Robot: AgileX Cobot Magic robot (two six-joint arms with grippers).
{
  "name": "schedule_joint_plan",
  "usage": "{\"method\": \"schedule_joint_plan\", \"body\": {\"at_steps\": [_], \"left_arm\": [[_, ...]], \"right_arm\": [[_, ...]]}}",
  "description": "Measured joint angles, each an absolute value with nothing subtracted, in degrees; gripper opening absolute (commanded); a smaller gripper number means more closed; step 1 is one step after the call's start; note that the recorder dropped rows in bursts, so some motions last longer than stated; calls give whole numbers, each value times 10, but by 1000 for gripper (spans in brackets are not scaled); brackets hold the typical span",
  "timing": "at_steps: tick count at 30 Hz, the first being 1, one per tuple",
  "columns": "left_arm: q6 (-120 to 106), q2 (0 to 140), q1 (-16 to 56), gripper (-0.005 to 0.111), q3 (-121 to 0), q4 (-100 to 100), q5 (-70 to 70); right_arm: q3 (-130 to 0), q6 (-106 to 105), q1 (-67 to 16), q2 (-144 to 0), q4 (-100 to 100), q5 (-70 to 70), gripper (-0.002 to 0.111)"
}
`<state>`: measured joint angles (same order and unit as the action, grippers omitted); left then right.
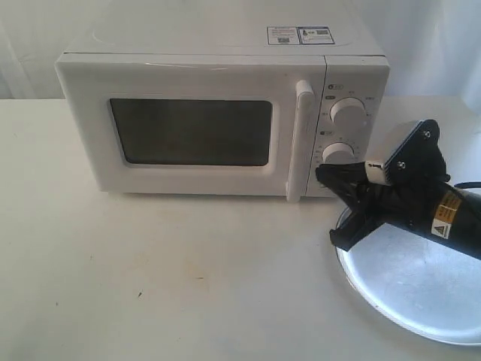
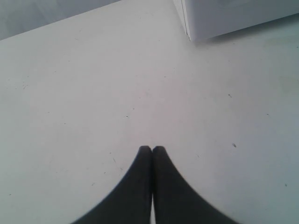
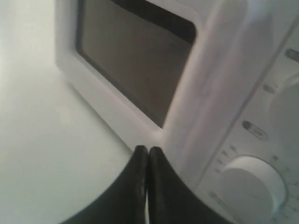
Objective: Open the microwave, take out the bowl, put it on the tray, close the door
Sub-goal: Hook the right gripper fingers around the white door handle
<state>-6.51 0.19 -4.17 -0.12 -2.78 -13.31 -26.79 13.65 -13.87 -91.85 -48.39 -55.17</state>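
Observation:
The white microwave stands at the back of the table with its door closed; the bar handle runs down the door's right edge. My right gripper is shut and empty, its tips just right of the handle's lower part, in front of the lower dial. In the right wrist view the right gripper sits close below the handle. The silver tray lies at the front right, partly under the right arm. My left gripper is shut over bare table. The bowl is hidden.
The white table stretches in front of and left of the microwave. A corner of the microwave shows in the left wrist view. White backdrop behind. The tray reaches the right edge of the exterior view.

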Motion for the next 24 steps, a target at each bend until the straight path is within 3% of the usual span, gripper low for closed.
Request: {"method": "schedule_joint_plan", "body": {"at_steps": [3,7,15,24], "left_arm": [[-65,2,-42,0,-1,-28,-133],[-65,2,-42,0,-1,-28,-133],[-65,2,-42,0,-1,-28,-133],[-65,2,-42,0,-1,-28,-133]], "right_arm": [[-268,90,-139,-938,-406,-544,2],[-268,72,-139,-944,-382,-552,18],[-276,66,-142,-945,-409,-589,63],[-311,69,-156,-999,-400,-597,63]]}}
